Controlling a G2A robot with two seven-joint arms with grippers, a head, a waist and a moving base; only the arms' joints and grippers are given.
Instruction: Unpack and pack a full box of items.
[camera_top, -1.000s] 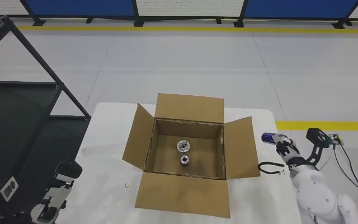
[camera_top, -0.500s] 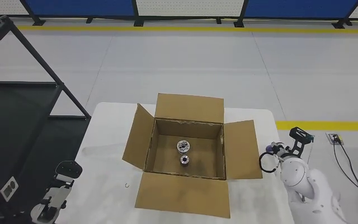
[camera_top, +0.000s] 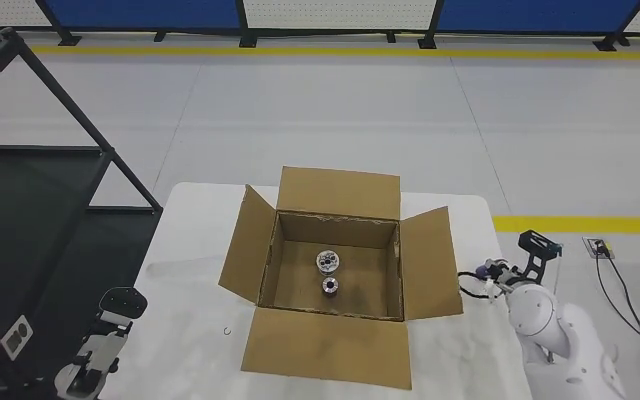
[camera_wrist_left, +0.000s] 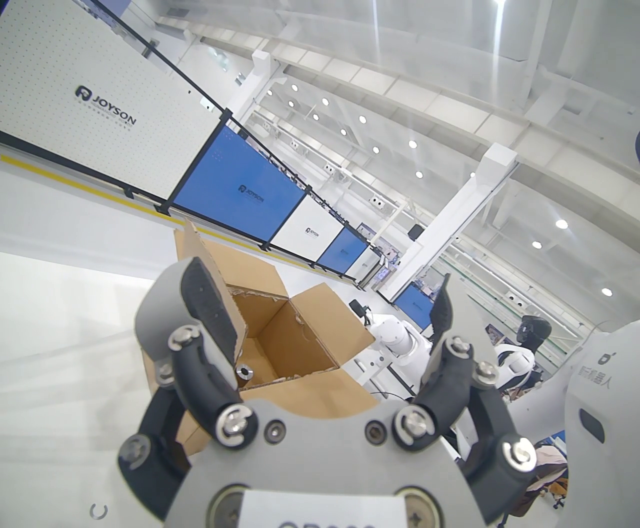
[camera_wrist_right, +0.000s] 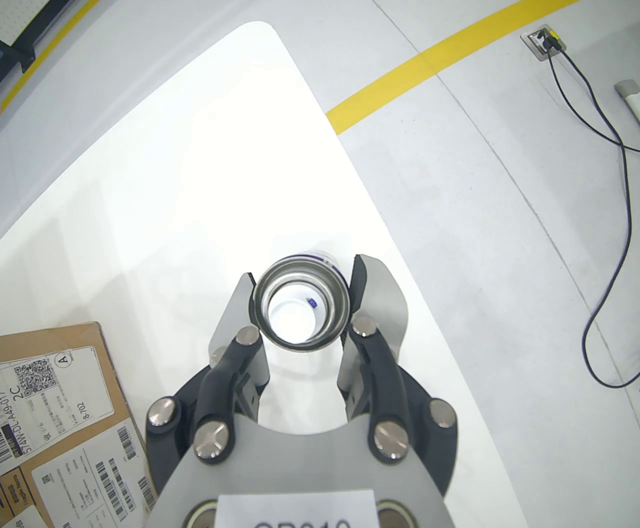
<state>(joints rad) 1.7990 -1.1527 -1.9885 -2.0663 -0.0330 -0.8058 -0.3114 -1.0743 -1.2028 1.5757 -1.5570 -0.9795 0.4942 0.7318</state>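
Metal sleeve, pinched across its outer wall by right gripper right of box, looks rigid, light, slippery; best held mid-wall.

Top camera looks down on the box; left wrist (seemingly tilted upward) shares it; right wrist faces downward.

The box stands mid-frame, open from above, flaps splayed on all four sides; broad tabletop runs left of it.
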